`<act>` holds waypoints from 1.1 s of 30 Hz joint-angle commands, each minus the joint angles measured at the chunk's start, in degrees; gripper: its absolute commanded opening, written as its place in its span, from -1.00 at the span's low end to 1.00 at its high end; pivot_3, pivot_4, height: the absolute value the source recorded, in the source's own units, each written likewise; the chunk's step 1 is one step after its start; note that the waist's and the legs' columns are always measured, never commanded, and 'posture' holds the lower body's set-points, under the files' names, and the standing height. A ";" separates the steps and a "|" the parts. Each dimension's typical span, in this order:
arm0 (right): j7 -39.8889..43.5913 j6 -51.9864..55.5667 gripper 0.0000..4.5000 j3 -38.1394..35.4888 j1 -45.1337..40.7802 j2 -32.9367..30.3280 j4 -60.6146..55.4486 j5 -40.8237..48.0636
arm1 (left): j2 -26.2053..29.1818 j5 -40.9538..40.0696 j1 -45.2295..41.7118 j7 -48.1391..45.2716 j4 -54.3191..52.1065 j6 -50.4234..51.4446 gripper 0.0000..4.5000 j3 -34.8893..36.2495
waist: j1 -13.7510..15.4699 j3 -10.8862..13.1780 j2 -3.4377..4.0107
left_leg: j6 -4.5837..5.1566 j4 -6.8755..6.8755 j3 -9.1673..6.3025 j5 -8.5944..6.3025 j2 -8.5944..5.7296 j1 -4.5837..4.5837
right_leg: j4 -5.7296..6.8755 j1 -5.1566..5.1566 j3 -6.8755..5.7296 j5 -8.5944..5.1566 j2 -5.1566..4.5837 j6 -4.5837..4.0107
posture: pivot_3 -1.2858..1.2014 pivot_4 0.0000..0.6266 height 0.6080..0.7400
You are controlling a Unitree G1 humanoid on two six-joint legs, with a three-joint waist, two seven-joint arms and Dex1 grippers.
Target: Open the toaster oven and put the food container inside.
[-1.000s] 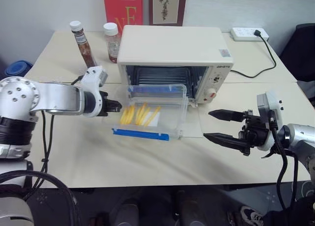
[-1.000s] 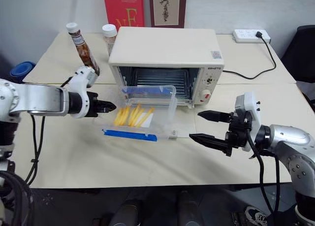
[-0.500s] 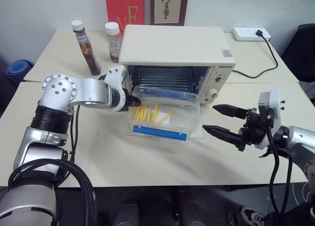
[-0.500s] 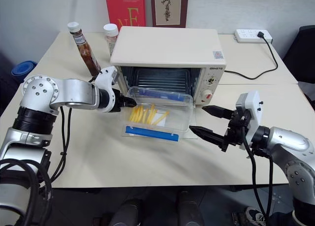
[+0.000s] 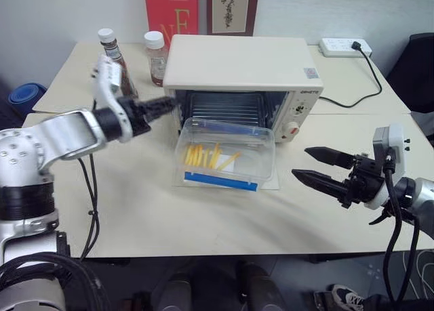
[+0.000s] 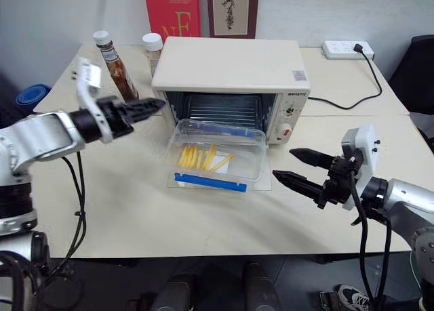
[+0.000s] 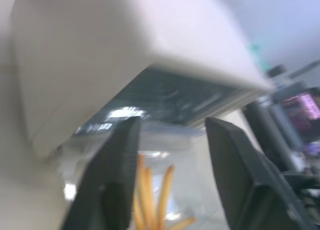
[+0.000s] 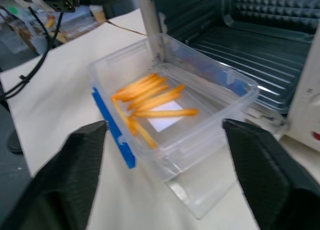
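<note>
Since the earlier frames the left gripper (image 6: 154, 105) has let go of the food container's near-left corner and lifted away toward the toaster oven's (image 6: 229, 66) front left corner; the food container (image 6: 215, 155) has been slid to the right.

It now rests on the dropped glass door, ahead of and below the left jaws, apart from both arms. The left jaws stand partly parted and empty; the right gripper (image 6: 299, 170) hovers beside the container's right end, jaws fairly wide, holding nothing.

The oven is open, so the step in hand is likely insertion: a push onto the rack.

The right wrist view shows the wire rack (image 8: 260, 44) just behind the container.
</note>
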 commanded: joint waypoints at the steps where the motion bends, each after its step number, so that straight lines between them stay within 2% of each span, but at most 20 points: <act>1: -0.20 0.60 0.14 0.29 1.17 -1.00 -4.37 3.28 | 4.68 7.67 4.60 -24.93 -9.29 1.87 -0.58 0.06 | -0.04 0.00 0.00 | 0.01 -0.01 0.00 0.00 0.00 -0.01 | -0.05 0.01 0.01 -0.01 0.00 -0.01 | 0.03 -0.52 1.00; 3: -0.66 0.67 -0.16 1.42 1.43 -0.68 -5.04 3.87 | 7.64 14.82 7.77 -36.06 -13.62 0.18 -0.86 -3.51 | -0.05 0.00 0.00 | 0.06 -0.03 0.02 -0.04 -0.01 -0.05 | -0.13 0.01 0.01 -0.46 -0.01 -0.83 | 0.03 -0.52 1.00; 4: -0.94 0.61 -0.31 2.11 1.53 -0.34 -5.27 3.98 | 8.99 19.26 9.10 -40.88 -15.74 -1.58 -0.99 -6.18 | -0.03 0.00 0.00 | 0.08 -0.01 0.03 -0.04 -0.02 -0.05 | -0.13 0.01 0.03 -0.47 -0.02 -0.84 | 0.03 -0.52 1.00; 8: -1.25 -0.08 -0.96 5.65 2.27 0.38 -5.75 2.28 | 11.71 33.74 12.35 -54.66 -19.58 -9.23 -1.00 -14.38 | -0.01 0.00 0.00 | 0.10 0.00 0.03 -0.05 0.00 -0.10 | -0.28 0.02 0.05 -0.48 0.00 -0.85 | 0.03 -0.52 1.00; 9: -0.80 -0.56 -0.99 7.52 2.72 0.36 -6.12 0.76 | 11.92 36.96 12.87 -57.11 -19.87 -11.19 -1.00 -16.19 | -0.02 0.00 -0.01 | 0.13 0.00 0.04 -0.04 0.00 -0.13 | -0.30 0.02 0.06 -0.49 0.00 -0.87 | 0.03 -0.52 1.00; 14: 0.02 -3.52 -0.99 15.20 3.31 -0.18 -6.53 -7.95 | 10.60 51.68 12.63 -61.24 -19.44 -17.47 -1.00 -25.10 | -0.17 0.00 -0.01 | 0.22 0.02 0.03 0.01 0.03 -0.27 | -0.34 -0.05 0.06 -0.48 0.02 -0.86 | 0.03 -0.52 1.00; 18: -2.61 -5.50 -0.99 19.94 -0.39 3.08 -2.42 -13.78 | 8.92 61.04 11.91 -60.14 -16.23 -20.16 -1.00 -28.88 | -0.47 0.01 -0.01 | 0.26 0.10 0.04 0.02 0.03 -0.31 | -0.32 -0.08 0.10 -0.44 0.05 -0.78 | 0.03 -0.52 1.00; 20: -3.96 -7.03 -0.99 21.72 -2.20 5.20 -0.05 -17.06 | 4.83 62.72 10.28 -57.33 -14.20 -20.23 -1.00 -28.27 | -0.35 0.01 -0.01 | 0.33 0.11 0.00 0.06 0.03 -0.35 | -0.29 -0.11 0.09 -0.41 0.05 -0.73 | 0.03 -0.52 1.00; 23: -6.72 -10.61 -0.99 23.71 -4.96 8.75 4.28 -23.17 | -4.78 63.53 6.60 -47.42 -10.08 -14.99 -1.00 -25.87 | 0.20 0.01 -0.02 | 0.37 0.26 -0.13 0.09 0.00 -0.43 | -0.23 -0.08 0.02 -0.35 0.04 -0.64 | 0.03 -0.52 1.00; 26: -10.66 -13.07 -0.99 24.13 -9.42 13.17 10.53 -27.83 | -9.26 66.09 5.82 -43.28 -9.37 -14.45 -1.00 -25.04 | -0.29 0.01 -0.01 | 0.39 0.35 -0.14 0.09 -0.04 -0.49 | -0.26 -0.05 0.05 0.21 0.02 0.37 | 0.03 -0.52 1.00; 30: -13.60 -15.74 -0.99 24.40 -15.35 17.68 17.34 -32.34 | -17.81 68.89 2.61 -33.17 -4.39 -13.55 -1.00 -21.13 | -0.54 0.01 -0.01 | 0.38 0.27 -0.11 0.09 -0.03 -0.46 | -0.05 -0.23 0.08 0.25 0.03 0.37 | 0.03 -0.52 1.00; 33: -14.99 -17.58 -0.99 24.40 -19.92 21.29 22.62 -34.42 | -21.93 72.32 0.10 -29.24 -1.28 -15.63 -1.00 -20.74 | -0.60 0.00 0.00 | 0.37 0.22 -0.13 0.10 -0.03 -0.51 | 0.21 -0.45 0.07 0.28 0.04 0.34 | 0.03 -0.52 1.00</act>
